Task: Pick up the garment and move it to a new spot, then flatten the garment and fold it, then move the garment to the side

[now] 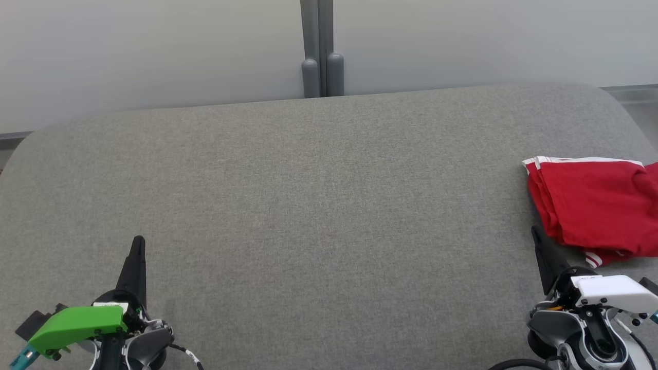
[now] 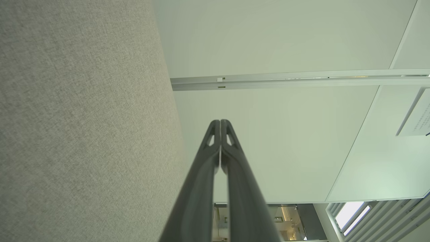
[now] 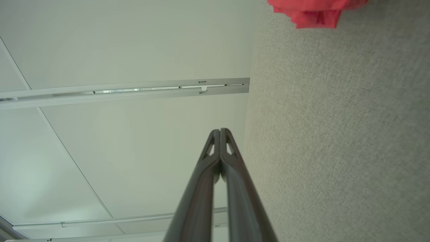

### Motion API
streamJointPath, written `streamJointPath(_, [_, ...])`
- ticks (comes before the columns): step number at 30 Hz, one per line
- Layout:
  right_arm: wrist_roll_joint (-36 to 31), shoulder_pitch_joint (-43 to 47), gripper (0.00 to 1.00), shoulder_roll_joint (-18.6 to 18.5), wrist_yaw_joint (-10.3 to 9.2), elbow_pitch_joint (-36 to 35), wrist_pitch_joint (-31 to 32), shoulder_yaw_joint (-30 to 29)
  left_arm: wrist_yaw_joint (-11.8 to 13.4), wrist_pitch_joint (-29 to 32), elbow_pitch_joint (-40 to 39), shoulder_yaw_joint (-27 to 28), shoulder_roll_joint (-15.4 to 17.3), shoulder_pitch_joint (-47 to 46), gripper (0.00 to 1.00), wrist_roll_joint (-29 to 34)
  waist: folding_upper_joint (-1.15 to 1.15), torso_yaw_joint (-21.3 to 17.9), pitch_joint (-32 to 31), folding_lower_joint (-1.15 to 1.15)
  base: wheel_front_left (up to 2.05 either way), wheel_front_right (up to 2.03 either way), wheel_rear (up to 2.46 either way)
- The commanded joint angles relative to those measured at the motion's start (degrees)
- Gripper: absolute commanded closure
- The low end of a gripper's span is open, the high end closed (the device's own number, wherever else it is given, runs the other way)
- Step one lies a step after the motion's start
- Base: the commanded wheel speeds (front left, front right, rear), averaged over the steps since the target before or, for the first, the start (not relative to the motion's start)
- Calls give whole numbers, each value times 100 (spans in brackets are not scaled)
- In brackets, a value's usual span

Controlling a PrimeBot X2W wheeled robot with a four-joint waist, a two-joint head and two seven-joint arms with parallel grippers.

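Grey fabric-covered bench top [image 1: 329,205], pale wall panels [image 1: 154,51] behind. Red garment [image 1: 591,205] w/ white stripe trim lies loosely folded at the top's far right edge. Right gripper [image 1: 536,232] just beside it, not touching. Left gripper [image 1: 138,242] at lower left over bare fabric. Both grippers' fingers pressed together, holding nothing.

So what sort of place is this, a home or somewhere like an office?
Probably an office or lab rather than a home: pale partition panels joined by a grey post stand behind the grey fabric surface, and a paper notice hangs on a wall.
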Motion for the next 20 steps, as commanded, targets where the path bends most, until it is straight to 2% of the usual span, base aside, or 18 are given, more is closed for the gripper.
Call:
streamJointPath(1, [30,-59,100,-25,2,-24,16,-1,-21,23,-15,24,0,-76,100,32,0,0,0,0,0,0,0])
streamJointPath(20, [30,-59,100,-25,2,-24,16,-1,-21,24,-15,25,0,-76,100,34,0,0,0,0,0,0,0])
